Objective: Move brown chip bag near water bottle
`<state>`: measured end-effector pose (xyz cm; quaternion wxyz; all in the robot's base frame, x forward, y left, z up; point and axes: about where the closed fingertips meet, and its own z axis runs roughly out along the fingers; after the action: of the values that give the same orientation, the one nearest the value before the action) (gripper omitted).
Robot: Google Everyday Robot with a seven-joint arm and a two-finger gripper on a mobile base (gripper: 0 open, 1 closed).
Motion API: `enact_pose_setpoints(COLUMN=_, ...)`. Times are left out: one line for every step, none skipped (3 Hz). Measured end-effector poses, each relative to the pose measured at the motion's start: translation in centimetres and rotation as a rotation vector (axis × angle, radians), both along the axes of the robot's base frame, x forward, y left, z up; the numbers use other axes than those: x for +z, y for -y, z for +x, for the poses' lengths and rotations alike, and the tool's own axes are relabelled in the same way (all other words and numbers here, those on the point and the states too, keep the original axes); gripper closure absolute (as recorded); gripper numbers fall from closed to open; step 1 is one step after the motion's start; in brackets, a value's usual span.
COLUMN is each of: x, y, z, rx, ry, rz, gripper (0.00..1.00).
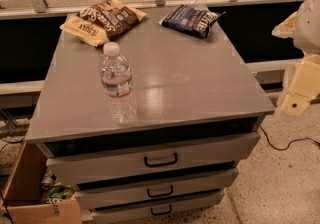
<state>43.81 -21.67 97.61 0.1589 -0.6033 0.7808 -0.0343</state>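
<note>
The brown chip bag [105, 19] lies flat at the back left corner of the grey cabinet top [195, 83], dark brown half uppermost and pale yellow half toward the left. The water bottle [117, 89] stands upright near the front left, white cap on, well in front of the bag and not touching it. My gripper [296, 99], cream coloured, hangs at the right edge of the view beside the cabinet's right side. It is off the top and far from both bag and bottle, and it holds nothing that I can see.
A dark blue snack bag [191, 19] lies at the back right of the top. Three drawers [160, 159] with dark handles face me below. A cardboard box [30, 193] with cans stands at the lower left. A black cable [285, 143] runs over the floor at the right. A railing stands behind.
</note>
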Motion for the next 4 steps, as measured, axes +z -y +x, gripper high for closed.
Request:
enact_pose_setpoints(x=0.0, y=0.0, z=0.0, rx=0.0, ry=0.0, rz=0.0, gripper=0.0)
enact_pose_setpoints(x=-0.6, y=-1.2, z=3.0, rx=0.031, ry=0.034, rz=0.031, gripper=0.0)
enact_pose_setpoints(x=-1.6, y=-4.0, z=11.7, rx=0.102, ry=0.11, rz=0.115, gripper=0.0)
enact_pose_setpoints(x=-1.1, y=-7.1, z=17.2, rx=0.155, ry=0.161, rz=0.175, gripper=0.0)
